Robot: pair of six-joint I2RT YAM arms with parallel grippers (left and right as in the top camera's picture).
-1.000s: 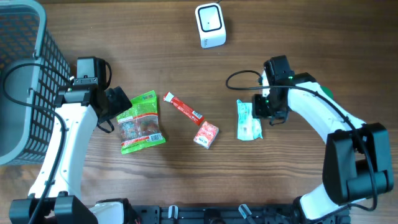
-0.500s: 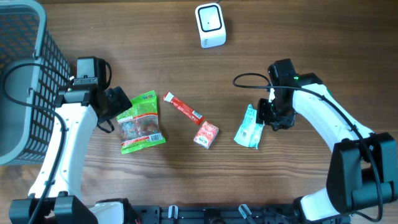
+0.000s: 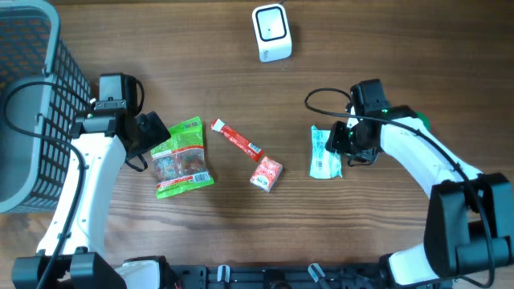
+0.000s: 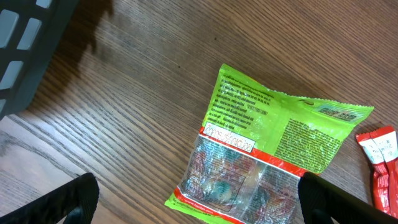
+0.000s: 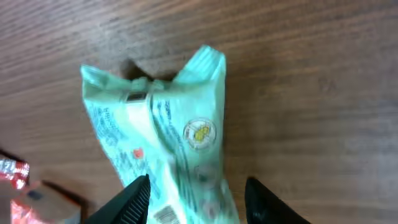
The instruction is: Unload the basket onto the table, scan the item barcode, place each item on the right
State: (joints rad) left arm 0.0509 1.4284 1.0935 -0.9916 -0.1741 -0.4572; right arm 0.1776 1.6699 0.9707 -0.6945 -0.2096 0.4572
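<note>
A mint-green snack packet (image 3: 324,152) lies under my part-open right gripper (image 3: 344,148), right of the table's centre. In the right wrist view the packet (image 5: 168,137) runs between the two black fingers, with my gripper (image 5: 198,182) part open over its lower part. A small barcode (image 5: 165,215) shows at the bottom edge. The white scanner (image 3: 271,32) stands at the back centre, well away from the packet. My left gripper (image 3: 157,136) is wide open over a green candy bag (image 3: 183,156). In the left wrist view this gripper (image 4: 199,186) straddles the bag (image 4: 273,155) without touching it.
A red stick packet (image 3: 238,140) and a small red packet (image 3: 267,173) lie between the arms. A grey mesh basket (image 3: 32,104) fills the left edge. The right arm's black cable (image 3: 317,98) loops above the packet.
The right gripper swung the mint packet out to a tilt, then back to a straight pose. The left arm has not moved.
</note>
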